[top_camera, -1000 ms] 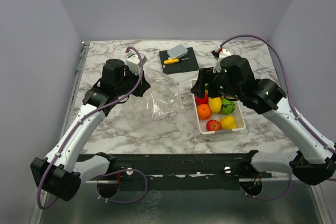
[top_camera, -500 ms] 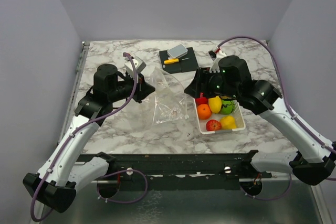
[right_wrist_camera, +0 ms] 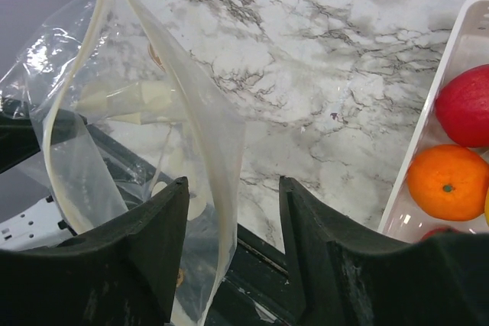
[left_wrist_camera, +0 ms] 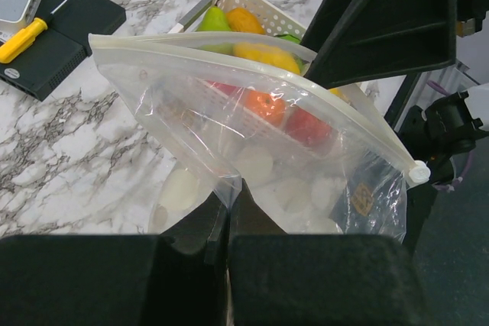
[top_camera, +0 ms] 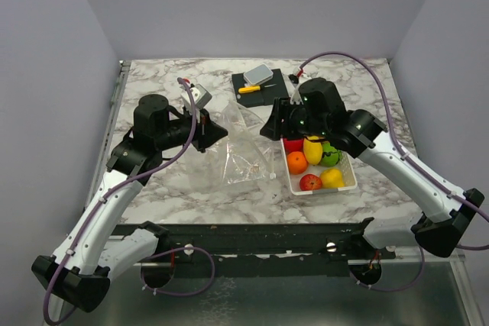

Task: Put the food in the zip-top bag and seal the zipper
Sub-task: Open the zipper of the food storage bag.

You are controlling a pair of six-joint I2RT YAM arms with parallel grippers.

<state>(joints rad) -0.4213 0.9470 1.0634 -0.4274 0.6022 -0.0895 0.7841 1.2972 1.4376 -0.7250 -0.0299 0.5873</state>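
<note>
A grey-veined marble table (top_camera: 191, 181) between plain lilac walls. I run the two arms from afar, and the zip-top bag (top_camera: 246, 149) hangs in the air between them, just left of the white basket (top_camera: 296, 182). It is a clear, crinkled pouch with pale dots. Its whitish zipper (left_wrist_camera: 252, 66) gapes in a long oval mouth and ends at a small slider (left_wrist_camera: 418, 172). The food (top_camera: 313, 159), glossy red, orange, yellow and green fruit, lies in the basket and shows through the film from the left wrist. A yellow-handled screwdriver (top_camera: 249, 88) rests on a black pad (top_camera: 267, 91) at the far edge. A second ago the bag already hung from the left gripper and my right arm hung over the far end of the basket. Since then the left arm has rolled and raised the pouch so its mouth faces right, and the right arm has swung left to meet it. The left gripper (top_camera: 220, 133) is clenched on a fold of the bag's side wall. The right gripper (top_camera: 269, 127) has its fingers (right_wrist_camera: 145, 250) apart, one on each side of the near lip of the bag. That lip hangs in the gap, and I cannot see either pad pressing it.
</note>
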